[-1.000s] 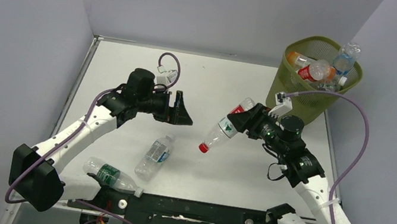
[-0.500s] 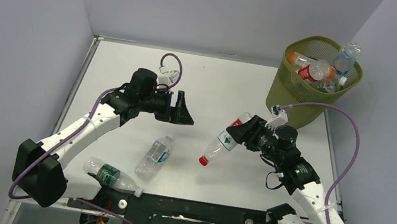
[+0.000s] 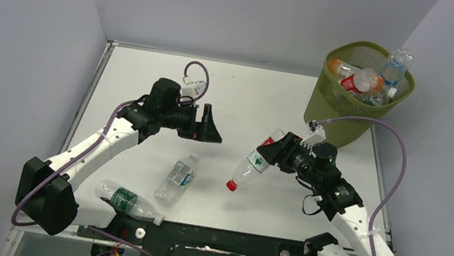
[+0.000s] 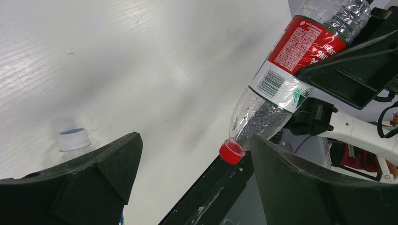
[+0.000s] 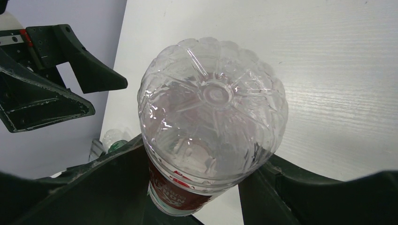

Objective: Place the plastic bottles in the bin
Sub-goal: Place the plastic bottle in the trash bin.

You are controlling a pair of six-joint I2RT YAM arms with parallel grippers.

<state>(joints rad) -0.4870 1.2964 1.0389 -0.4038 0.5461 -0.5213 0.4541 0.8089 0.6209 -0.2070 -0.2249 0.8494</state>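
— What is the right pincer doing?
— It is clamped across the body of a clear red-labelled bottle. The bottle's base sits back toward the wrist, and its red cap slants down past the fingertips.

— And the left pincer?
— Its jaws are wide apart with nothing between them. It faces the held bottle, and the red cap hangs just ahead of its fingers without touching them.

— Any bottles loose?
— Two lie on the table. The blue-labelled bottle is near the left pincer, on the side toward the arm bases. The green-labelled bottle is further that way, well apart from the pincer.

— Where is the bin?
— It is beyond the right pincer, at the far right corner and apart from it. The heaped bottles reach its rim, and one clear bottle pokes above it.
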